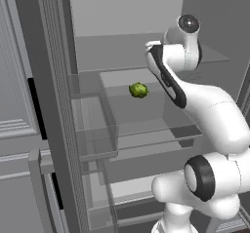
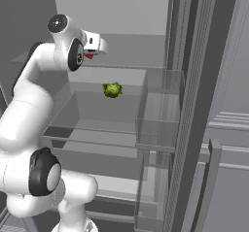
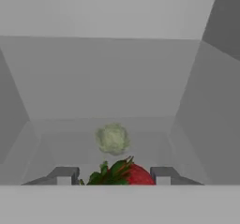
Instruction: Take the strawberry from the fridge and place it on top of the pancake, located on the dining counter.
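The strawberry (image 3: 127, 175), red with green leaves, sits between my two fingertips (image 3: 163, 175) at the bottom of the hand view. In the right base view a bit of the strawberry (image 2: 88, 56) shows red under my gripper (image 2: 90, 53), which is shut on it above the upper glass shelf (image 2: 121, 67) inside the open fridge (image 2: 112, 12). My arm reaches into the fridge (image 1: 122, 8) from the right in the left base view. The pancake and the dining counter are out of view.
A green round fruit (image 1: 138, 90) (image 2: 112, 90) lies on the shelf below and behind my hand, pale in the hand view (image 3: 113, 138). Clear door bins (image 1: 93, 129) (image 2: 160, 114) flank the opening. The fridge's side walls close in on both sides.
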Available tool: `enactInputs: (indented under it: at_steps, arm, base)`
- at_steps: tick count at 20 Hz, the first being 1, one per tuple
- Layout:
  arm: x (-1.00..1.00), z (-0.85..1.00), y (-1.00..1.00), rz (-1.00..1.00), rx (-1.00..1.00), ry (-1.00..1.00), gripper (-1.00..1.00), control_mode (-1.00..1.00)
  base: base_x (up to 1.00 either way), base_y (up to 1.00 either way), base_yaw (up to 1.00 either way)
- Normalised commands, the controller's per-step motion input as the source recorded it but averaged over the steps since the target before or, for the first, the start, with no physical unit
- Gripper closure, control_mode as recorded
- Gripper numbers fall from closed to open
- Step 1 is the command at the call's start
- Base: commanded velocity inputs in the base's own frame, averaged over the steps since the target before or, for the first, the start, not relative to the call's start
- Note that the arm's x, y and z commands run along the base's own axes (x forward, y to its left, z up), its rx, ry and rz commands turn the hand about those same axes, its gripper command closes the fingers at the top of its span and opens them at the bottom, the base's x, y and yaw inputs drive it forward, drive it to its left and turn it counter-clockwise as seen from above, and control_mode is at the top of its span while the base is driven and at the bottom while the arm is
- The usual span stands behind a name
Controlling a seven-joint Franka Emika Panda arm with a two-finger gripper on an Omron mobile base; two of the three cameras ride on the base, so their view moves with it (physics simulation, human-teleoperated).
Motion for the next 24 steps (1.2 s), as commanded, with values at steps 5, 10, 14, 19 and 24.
enactInputs:
  at_steps: [5, 10, 14, 19, 24]
  arm:
    - [-1.0, 0.09, 0.0, -0.09, 0.19, -0.39, 1.0, -1.0]
    - [-1.0, 0.41, 0.0, -0.11, 0.19, -0.04, 1.0, -1.0]
    - [-1.0, 0.54, 0.0, -0.01, 0.07, 0.1, 1.0, -1.0]
    - [-0.99, 0.29, 0.0, 0.0, 0.01, 0.25, 1.0, -1.0]
    - [-0.83, -0.57, 0.0, 0.02, -0.02, 0.28, 1.0, -1.0]
  base:
    - [0.0, 0.0, 0.0]
    - [0.0, 0.0, 0.0]
    - [0.0, 0.0, 0.0]
    - [0.0, 0.0, 0.0]
    - [0.0, 0.0, 0.0]
